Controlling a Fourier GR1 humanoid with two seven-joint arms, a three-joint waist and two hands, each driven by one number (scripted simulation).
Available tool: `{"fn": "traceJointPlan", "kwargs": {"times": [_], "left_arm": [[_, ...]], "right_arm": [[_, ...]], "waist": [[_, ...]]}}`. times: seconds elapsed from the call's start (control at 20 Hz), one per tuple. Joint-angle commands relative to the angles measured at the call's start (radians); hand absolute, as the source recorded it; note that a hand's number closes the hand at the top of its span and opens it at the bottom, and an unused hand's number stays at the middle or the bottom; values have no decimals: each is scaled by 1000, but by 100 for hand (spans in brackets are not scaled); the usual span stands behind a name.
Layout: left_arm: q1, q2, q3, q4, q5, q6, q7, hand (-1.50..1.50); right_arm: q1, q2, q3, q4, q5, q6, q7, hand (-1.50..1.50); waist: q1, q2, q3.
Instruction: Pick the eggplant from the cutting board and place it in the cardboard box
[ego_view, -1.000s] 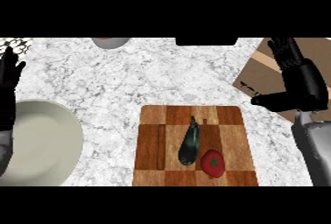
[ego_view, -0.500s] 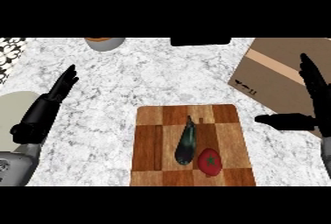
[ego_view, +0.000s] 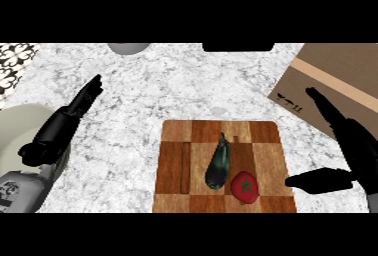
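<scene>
A: What sits lowest in the frame?

B: The lower edge of the cutting board (ego_view: 221, 165), a checkered wooden one, right of centre on the marble counter (ego_view: 170, 90). On its lower right part lies a red tomato (ego_view: 244, 186).

A: And the eggplant?

B: The eggplant (ego_view: 218, 162) lies on the board just left of the tomato, touching or almost touching it, long and dark, running from lower left up to a thin stem tip near the board's top edge. No hand touches it.

A: Where are the hands?

B: The right hand (ego_view: 347, 150) shows at the right edge, beside the board's right side. Its fingers are straight and point up the frame toward the box; the thumb sticks out to the left near the board's lower right corner. It holds nothing. The left hand (ego_view: 63, 125) is at the left, well apart from the board, fingers straight and slanting toward the upper right, spread flat and holding nothing too.

A: Anything under the left arm?

B: A pale round plate (ego_view: 15, 130) at the left edge, partly hidden by the arm.

A: And further up?

B: The cardboard box (ego_view: 332, 75) fills the upper right corner, the right fingertips overlapping its lower edge. At the top edge, left of centre, a grey rounded object (ego_view: 128, 47) is cut off; I cannot tell what it is.
</scene>
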Motion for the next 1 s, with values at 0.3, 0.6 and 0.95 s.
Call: {"fn": "traceJointPlan", "kwargs": {"times": [0.3,0.6,0.95], "left_arm": [[-64,-36,4,29,-20,-22,14,0],[-41,-26,16,23,-20,-44,5,0],[-30,-67,-5,1,-58,-12,36,0]], "right_arm": [[-346,81,190,16,-143,356,476,-150],[-497,194,291,175,-155,400,651,-150],[-530,276,337,262,-197,376,740,-150]], "waist": [[28,5,0],[37,4,-1],[17,0,1]]}}
